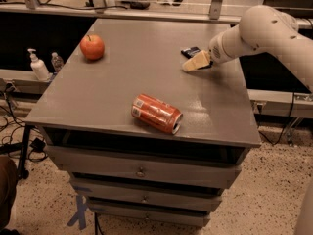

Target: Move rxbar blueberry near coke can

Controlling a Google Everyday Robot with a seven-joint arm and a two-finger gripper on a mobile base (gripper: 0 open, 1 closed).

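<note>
The rxbar blueberry (190, 51), a small dark flat wrapper, lies at the right back of the grey table (146, 77). My gripper (196, 61), cream-coloured on a white arm (259, 31) coming from the right, is right at the bar's near right side and covers part of it. The coke can (156, 113), red-orange with white markings, lies on its side near the table's front edge, silver end toward the front right, well apart from the bar.
A round orange-red apple (92, 46) sits at the table's back left. The table has drawers (141, 170) below. A pump bottle (37, 65) and a small bottle (57, 61) stand on a ledge at the left. A railing (161, 13) runs behind.
</note>
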